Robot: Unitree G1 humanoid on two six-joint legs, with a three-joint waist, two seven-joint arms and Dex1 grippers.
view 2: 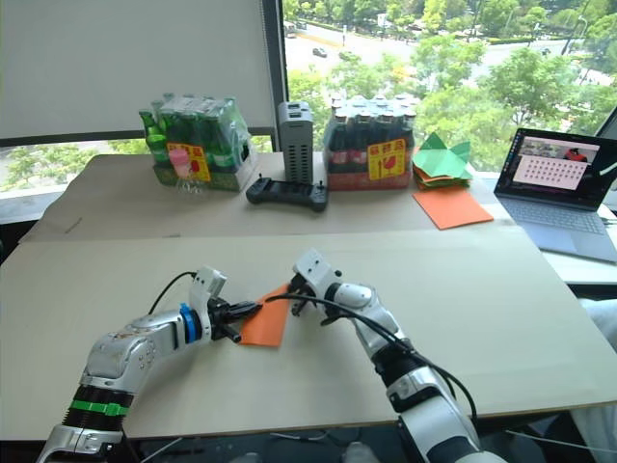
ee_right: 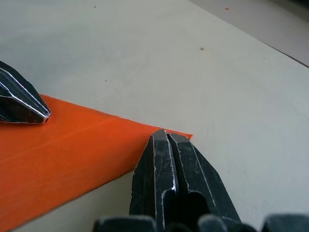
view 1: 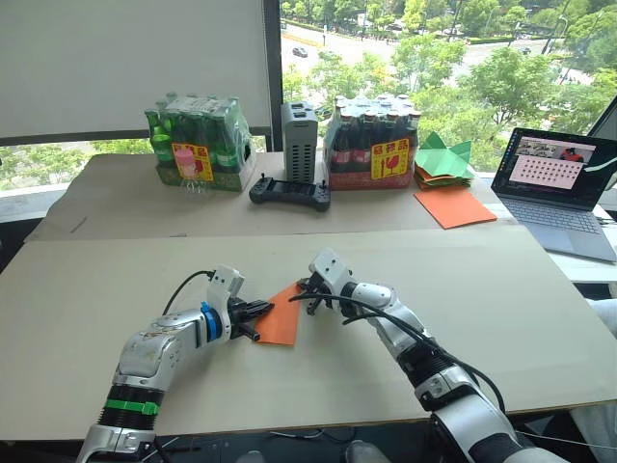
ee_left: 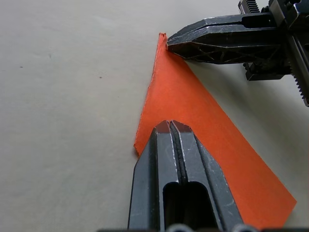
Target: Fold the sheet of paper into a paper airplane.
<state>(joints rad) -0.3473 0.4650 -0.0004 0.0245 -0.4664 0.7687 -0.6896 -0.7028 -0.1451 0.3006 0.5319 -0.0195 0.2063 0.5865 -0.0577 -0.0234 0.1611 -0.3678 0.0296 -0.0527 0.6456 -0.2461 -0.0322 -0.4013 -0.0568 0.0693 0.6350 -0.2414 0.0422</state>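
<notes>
Thin bright-orange folded paper triangle (view 1: 281, 316) flat on table (view 1: 501, 299): light, floppy, slides easily. Left gripper (ee_left: 170, 126) closed, pressing edge; right gripper (ee_right: 166, 137) closed at pointed tip. Best pinch: edges.

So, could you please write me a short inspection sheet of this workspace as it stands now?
Surface: beige table, bare near the work.
Job's things: folded orange paper lying flat, a long pointed triangle.
Clutter: two bottle packs, grey box, black controller, green folded papers, flat orange sheet.
Grippers: left gripper with jaws shut, pressing on the paper's edge; right gripper with jaws shut at its pointed tip.
Cables: black leads along both arms.
Surroundings: laptop, window with trees.
</notes>
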